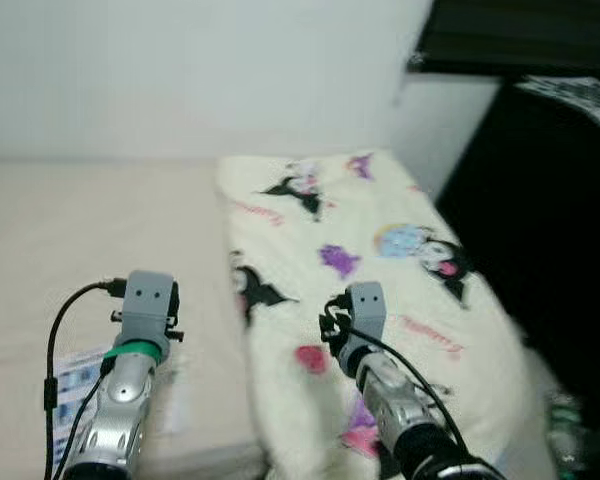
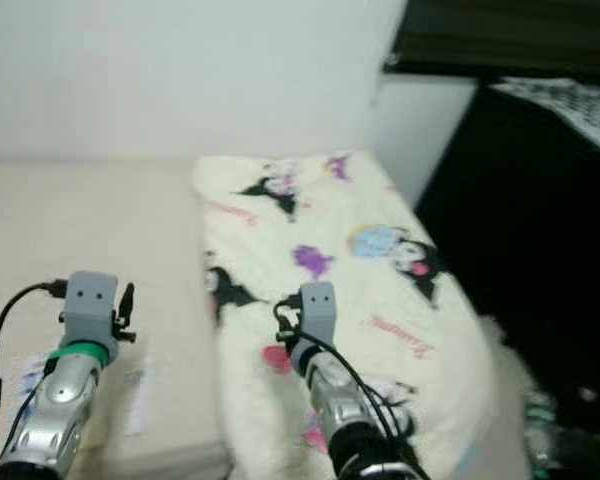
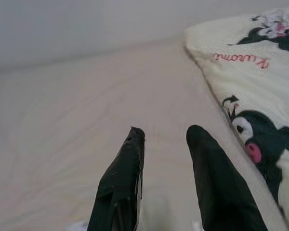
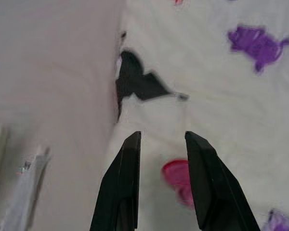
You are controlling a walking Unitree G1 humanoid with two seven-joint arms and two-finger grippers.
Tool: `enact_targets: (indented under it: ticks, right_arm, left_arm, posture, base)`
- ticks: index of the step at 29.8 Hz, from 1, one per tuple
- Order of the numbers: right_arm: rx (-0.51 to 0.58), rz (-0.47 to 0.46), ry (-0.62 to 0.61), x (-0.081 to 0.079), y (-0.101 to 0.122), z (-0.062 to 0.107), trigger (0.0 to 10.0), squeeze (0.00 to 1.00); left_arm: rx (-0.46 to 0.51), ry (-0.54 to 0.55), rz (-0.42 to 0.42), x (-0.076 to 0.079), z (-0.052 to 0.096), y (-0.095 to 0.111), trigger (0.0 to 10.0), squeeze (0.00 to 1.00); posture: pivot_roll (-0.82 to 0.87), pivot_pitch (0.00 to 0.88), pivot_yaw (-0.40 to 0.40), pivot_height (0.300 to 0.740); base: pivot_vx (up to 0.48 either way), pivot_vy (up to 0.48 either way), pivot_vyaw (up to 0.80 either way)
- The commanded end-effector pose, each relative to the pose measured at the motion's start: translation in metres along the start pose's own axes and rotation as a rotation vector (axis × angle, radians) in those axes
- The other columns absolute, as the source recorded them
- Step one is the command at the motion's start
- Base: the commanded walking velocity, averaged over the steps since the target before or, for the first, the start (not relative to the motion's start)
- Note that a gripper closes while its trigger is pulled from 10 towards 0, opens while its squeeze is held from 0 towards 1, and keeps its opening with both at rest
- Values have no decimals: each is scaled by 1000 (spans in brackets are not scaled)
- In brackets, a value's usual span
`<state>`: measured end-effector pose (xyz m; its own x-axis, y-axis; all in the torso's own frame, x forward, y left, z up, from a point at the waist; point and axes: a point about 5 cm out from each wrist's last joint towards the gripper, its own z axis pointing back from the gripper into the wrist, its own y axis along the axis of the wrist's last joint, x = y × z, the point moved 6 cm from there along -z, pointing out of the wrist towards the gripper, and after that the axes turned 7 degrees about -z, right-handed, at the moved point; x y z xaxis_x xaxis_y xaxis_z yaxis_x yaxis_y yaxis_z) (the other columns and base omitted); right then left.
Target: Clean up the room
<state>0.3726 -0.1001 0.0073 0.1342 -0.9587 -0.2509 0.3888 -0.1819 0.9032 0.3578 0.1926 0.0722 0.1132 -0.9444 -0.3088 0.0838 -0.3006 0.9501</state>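
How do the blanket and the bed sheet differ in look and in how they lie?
The blanket is cream-white with printed cartoon figures and red lettering; the sheet is plain beige. The blanket looks thick and fluffy and lies folded on the bed's right part; the sheet lies flat and smooth. The right gripper hangs over the blanket, the left gripper over the sheet, both open.

The right gripper (image 4: 161, 139) hangs over a cream blanket (image 4: 216, 96) with its two black fingers (image 4: 123, 187) spread a little apart. The blanket is printed with a purple figure (image 4: 257, 44), a black shape (image 4: 137, 79) and a pink spot (image 4: 177, 175) near the fingertips. Beside its edge lies a pale beige sheet (image 4: 53, 82).
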Motion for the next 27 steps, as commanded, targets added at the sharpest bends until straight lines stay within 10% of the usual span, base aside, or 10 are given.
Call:
enact_targets:
  ticks: [1,14,27]
  right_arm:
    - [-4,-4,1,-1,-1,0,10000,0]
    - [-10,-8,9,-3,-2,-1,10000,0]
    - [-7,-17,17,-5,-1,-1,10000,0]
  left_arm:
    - [-17,-10,-6,2,1,-3,10000,0]
    - [-23,-3,-11,-1,3,-4,10000,0]
    - [-98,-15,1,-8,5,-15,10000,0]
  posture:
    - [105,17,-45,740]
    - [114,17,-49,740]
    - [122,13,-47,740]
  base:
    - [0,480,0]
    - [0,480,0]
    - [0,-359,0]
